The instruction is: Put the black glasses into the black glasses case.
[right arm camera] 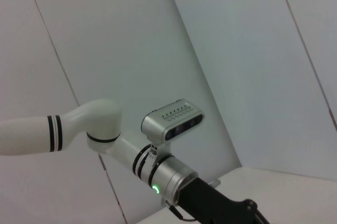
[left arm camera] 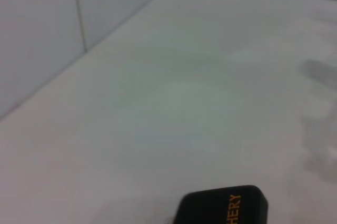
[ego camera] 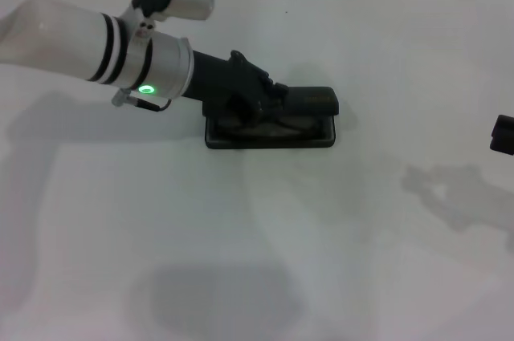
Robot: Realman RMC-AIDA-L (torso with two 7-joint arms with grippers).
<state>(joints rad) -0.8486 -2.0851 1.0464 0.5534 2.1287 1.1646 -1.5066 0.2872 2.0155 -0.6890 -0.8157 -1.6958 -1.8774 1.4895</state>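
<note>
The black glasses case [ego camera: 309,137] lies open at the middle of the white table, its lid [ego camera: 315,99] raised at the far side. My left gripper [ego camera: 250,100] reaches in from the left and sits low over the case's left half, covering it. I cannot tell the black glasses apart from the dark gripper and the case; they are hidden. In the left wrist view only a corner of the case lid [left arm camera: 221,207] with orange lettering shows. My right gripper [ego camera: 503,134] is parked at the table's right edge, barely in view.
The white table [ego camera: 257,261] stretches around the case. A white wall [left arm camera: 37,29] runs along the table's far side. The right wrist view shows my left arm [right arm camera: 163,176] against that wall.
</note>
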